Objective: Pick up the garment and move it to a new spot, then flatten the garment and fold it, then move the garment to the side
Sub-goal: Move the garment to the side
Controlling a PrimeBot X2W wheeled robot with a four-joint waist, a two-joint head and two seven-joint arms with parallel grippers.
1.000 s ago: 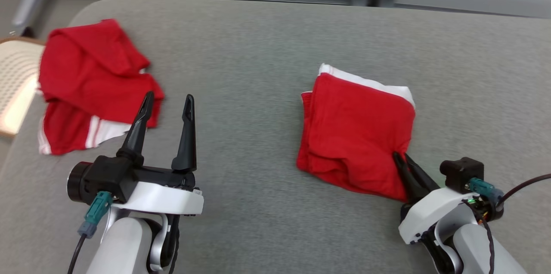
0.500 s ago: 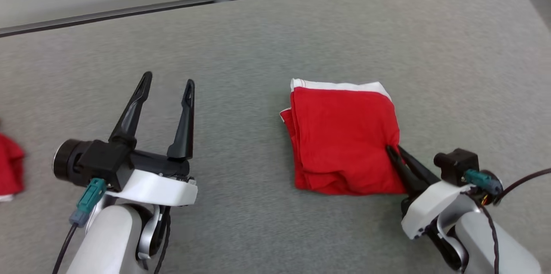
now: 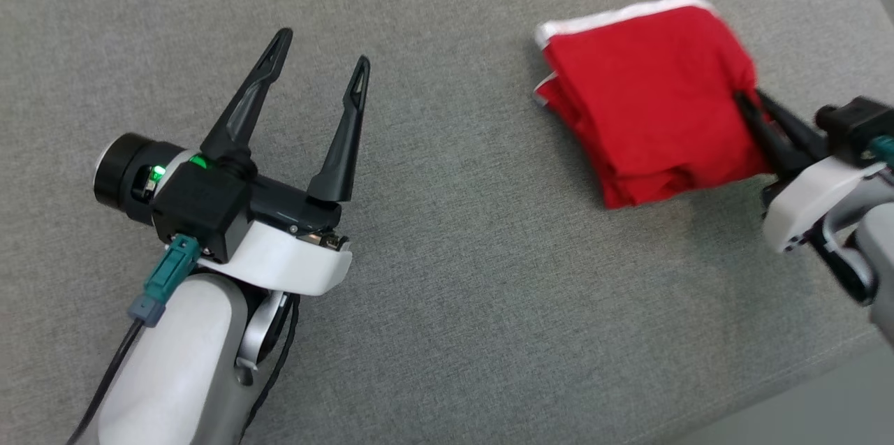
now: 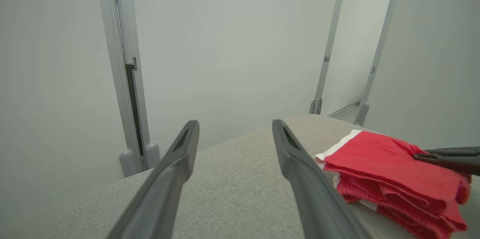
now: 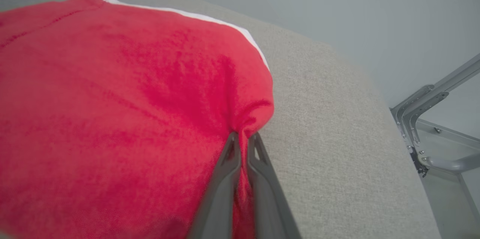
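Folded red fabric garment with a white edge band (image 3: 649,103) is lying in a layered, roughly square stack on the grey fabric-covered counter (image 3: 447,235), toward the far right of the head view and close to the counter's right edge. The white band is running along the garment's far side. The right gripper (image 3: 747,97) is reaching in from the right, and its jaws are pinched tight on the garment's near right corner, with red cloth bunching into a small pucker between the two dark fingers (image 5: 225,164). That side of the head view is blurring, so the gripped corner may be lifting slightly off the counter, though most of the stack is resting flat.

The left gripper (image 3: 323,47) is hovering above bare counter well apart from the garment, its jaws spreading wide and holding nothing, its fingers pointing away from the robot. A green light is glowing on its wrist. Beyond the counter, pale wall panels (image 4: 232,44) and grey metal posts (image 4: 123,62) are standing.
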